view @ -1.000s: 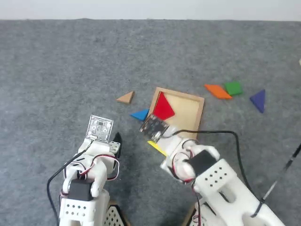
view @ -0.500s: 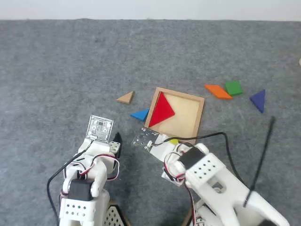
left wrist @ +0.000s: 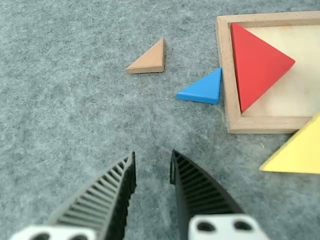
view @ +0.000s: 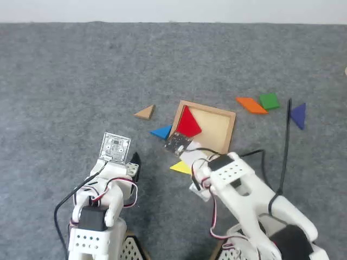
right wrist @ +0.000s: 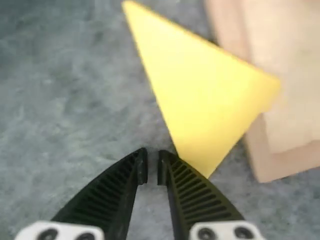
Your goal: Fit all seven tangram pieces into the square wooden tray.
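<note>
Grippers nearest: left gripper (left wrist: 152, 167) slightly parted, empty, over carpet (view: 81, 70) at near left. Right gripper (right wrist: 152, 167) pinched closed on nothing, tips just beside yellow triangle (view: 180, 167), which lies at tray's near-left corner. Tray (view: 209, 106) holds red triangle (view: 188, 123) against its left side. Blue triangle (view: 161, 131) just left of tray, tan triangle (view: 145, 112) farther left. Orange piece (view: 251, 104), green square (view: 269, 101), purple triangle (view: 298, 115) lie far right.

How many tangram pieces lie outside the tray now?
6: tan triangle and blue triangle left of the tray, yellow triangle by its near edge, orange parallelogram, green square, purple triangle right of it.
</note>
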{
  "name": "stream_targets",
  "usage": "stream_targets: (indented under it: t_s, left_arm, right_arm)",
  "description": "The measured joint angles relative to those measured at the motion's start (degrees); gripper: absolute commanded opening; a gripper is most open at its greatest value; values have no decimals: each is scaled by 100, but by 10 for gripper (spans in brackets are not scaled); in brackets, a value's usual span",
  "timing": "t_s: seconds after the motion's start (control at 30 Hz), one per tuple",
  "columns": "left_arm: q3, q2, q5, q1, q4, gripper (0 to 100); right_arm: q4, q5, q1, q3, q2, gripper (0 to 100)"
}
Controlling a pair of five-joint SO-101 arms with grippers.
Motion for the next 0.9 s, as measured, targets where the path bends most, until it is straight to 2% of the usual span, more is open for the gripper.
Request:
stream_targets:
  t_s: [0.37, 0.6, 0.9]
  left_arm:
    - [0, 0, 0, 0, 0, 108]
    - [0, 0, 0, 0, 0, 108]
    - [0, 0, 0, 0, 0, 108]
  right_arm:
    - [-835, -378, 211, -26, 105, 80]
    - [-1284, -1073, 211, -18, 114, 77]
    - [-1319, -1204, 431, -141, 114, 77]
